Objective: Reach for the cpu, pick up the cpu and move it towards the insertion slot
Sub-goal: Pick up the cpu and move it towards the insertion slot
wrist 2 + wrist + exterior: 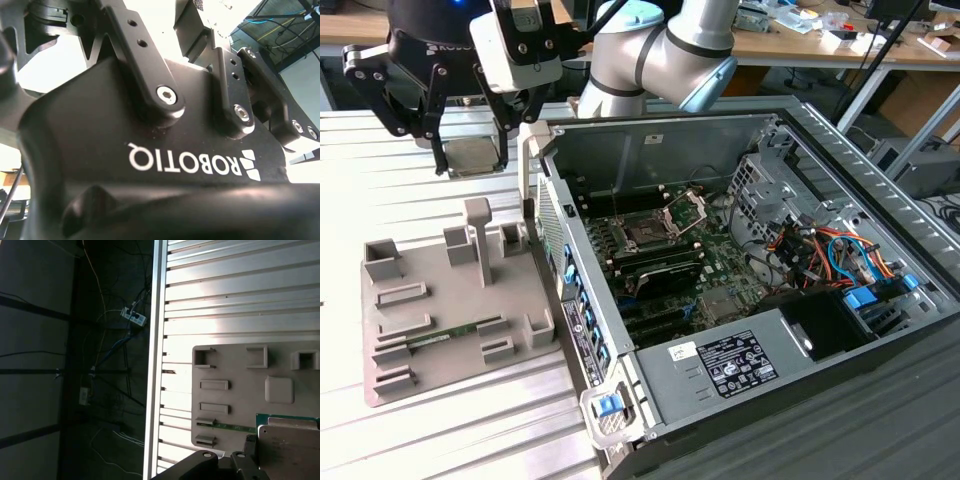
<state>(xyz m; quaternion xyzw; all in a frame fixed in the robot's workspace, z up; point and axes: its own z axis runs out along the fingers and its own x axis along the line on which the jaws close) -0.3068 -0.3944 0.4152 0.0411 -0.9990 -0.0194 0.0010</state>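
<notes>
In the exterior view my gripper (473, 160) hangs high at the exterior view's left, above the grey fixture plate (390, 375). It is shut on the cpu (472, 152), a flat silvery square held between the two black fingers (441, 150). The first wrist view shows the cpu (290, 450) as a pale metal square with a thin green rim, beside a dark finger (248, 446). The insertion slot (645, 235), a dark square socket with its silver frame (686, 208) hinged open, lies on the motherboard inside the open computer case, well to the exterior view's right of the gripper.
The case wall (555, 215) with a grey upright post (527, 160) stands between the gripper and the socket. The fixture plate carries raised blocks, a tall peg (478, 235) and a green memory stick (445, 335). Cables and a drive cage (770, 200) crowd the case's far side.
</notes>
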